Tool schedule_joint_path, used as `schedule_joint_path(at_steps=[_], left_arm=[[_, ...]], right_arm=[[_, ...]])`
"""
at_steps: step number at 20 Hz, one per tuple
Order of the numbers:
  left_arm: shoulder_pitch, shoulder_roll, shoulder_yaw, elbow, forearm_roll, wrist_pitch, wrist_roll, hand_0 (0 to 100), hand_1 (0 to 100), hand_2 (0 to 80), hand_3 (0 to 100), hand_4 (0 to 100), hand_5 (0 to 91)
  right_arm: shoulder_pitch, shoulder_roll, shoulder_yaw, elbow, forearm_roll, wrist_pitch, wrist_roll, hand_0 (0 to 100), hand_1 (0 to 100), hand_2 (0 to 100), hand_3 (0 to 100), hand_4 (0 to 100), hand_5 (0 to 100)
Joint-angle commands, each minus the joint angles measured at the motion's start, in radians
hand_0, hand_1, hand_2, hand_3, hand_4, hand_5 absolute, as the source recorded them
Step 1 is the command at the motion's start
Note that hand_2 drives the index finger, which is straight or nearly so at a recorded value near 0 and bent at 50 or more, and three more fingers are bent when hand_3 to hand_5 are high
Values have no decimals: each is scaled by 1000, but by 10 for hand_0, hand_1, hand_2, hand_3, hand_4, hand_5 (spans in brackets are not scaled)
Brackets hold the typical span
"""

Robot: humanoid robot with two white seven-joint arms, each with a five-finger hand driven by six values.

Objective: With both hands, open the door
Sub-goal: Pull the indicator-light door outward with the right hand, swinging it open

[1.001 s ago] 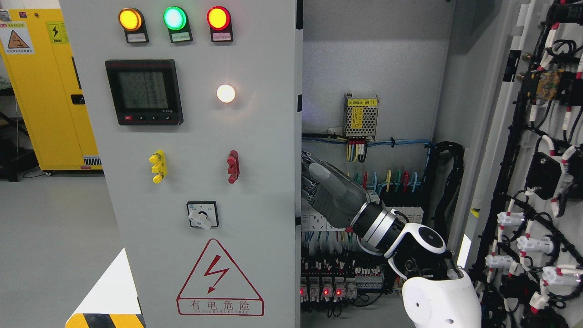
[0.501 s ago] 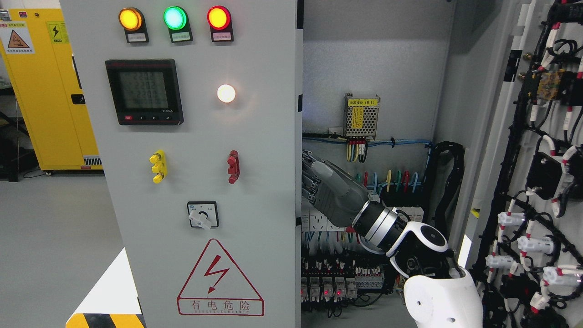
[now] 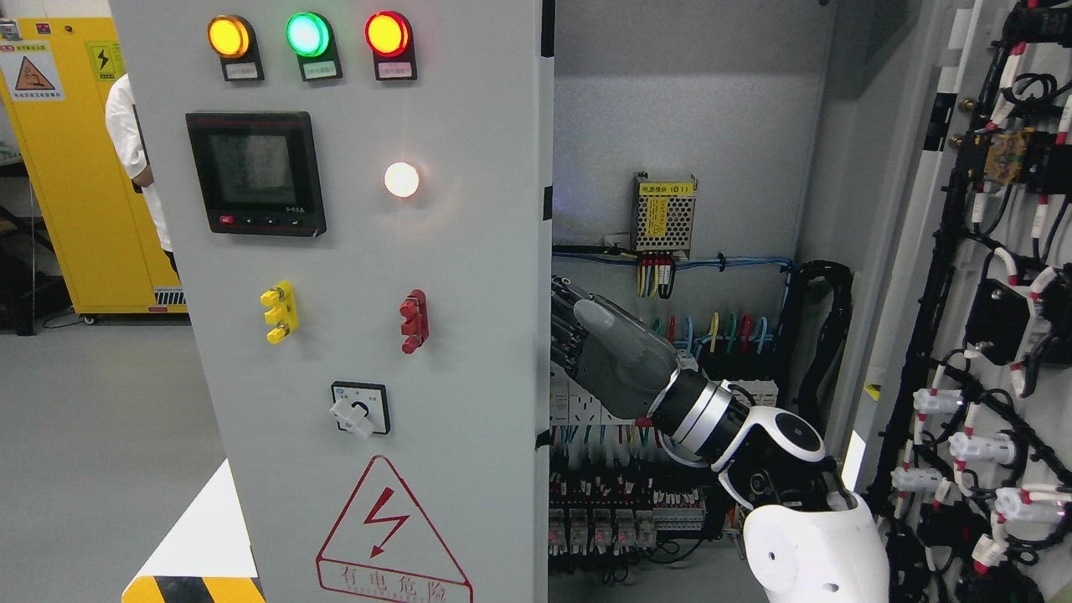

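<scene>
Broadly, we face a grey cabinet whose left door [image 3: 360,335] fills the left half of the head view, carrying lamps, a meter, a rotary switch and a shock-warning triangle; its free edge stands just left of the opened interior [image 3: 678,167], where wiring and a small power supply [image 3: 663,215] show. A second door [image 3: 988,293], lined with cables, is swung wide at the right. Behind the left door a person's white sleeve [image 3: 127,134] shows beside a yellow cabinet [image 3: 59,167]. Our right hand [image 3: 586,339] reaches from the lower right, fingers held open against the back of the left door's edge, apparently pushing it rather than gripping anything loose. To do this well, we judge we should push outward steadily, keeping contact on the edge and clear of the wiring. Our left hand is out of view.
</scene>
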Motion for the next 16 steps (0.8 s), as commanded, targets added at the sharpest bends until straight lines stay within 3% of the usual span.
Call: schedule_joint_path(at_steps=[1, 8, 16], left_arm=[[0, 0, 0, 1, 0, -1, 0, 120, 556, 0, 0, 0, 0], [0, 0, 0, -1, 0, -1, 0, 120, 556, 0, 0, 0, 0], [0, 0, 0, 1, 0, -1, 0, 120, 556, 0, 0, 0, 0]], right_arm=[[11, 1, -5, -31, 0, -3, -4, 0, 500, 40, 0, 0, 0], [65, 0, 27, -117, -26, 0, 10, 0, 500, 40, 0, 0, 0], [195, -3, 226, -277, -26, 0, 10, 0, 500, 40, 0, 0, 0]])
